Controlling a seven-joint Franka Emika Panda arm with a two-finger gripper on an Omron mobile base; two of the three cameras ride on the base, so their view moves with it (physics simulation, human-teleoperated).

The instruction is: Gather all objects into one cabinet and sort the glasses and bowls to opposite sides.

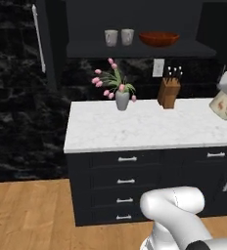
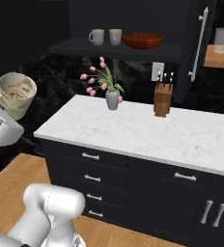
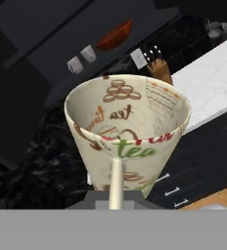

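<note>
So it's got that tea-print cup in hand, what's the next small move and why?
Probably carry the tea-print cup, held in the shut pincer, up toward the open cabinet shelf, aiming left beside the two white mugs, since the reddish-brown bowl sits at the right.

The left base view looks from high behind the arm, forward and slightly down, at the white-topped desk [image 1: 135,127] from its left end, with the shelf [image 1: 135,49] above. The right base view faces the same desk [image 2: 147,130] and shelf [image 2: 114,47] from the other side, so the desk runs off to the right. Both share the tulip vase [image 1: 122,99], the knife block [image 1: 169,93] and the drawers. The hand view sits very close behind a printed cup [image 3: 127,129] and looks, rolled sideways, toward the far shelf.
</note>
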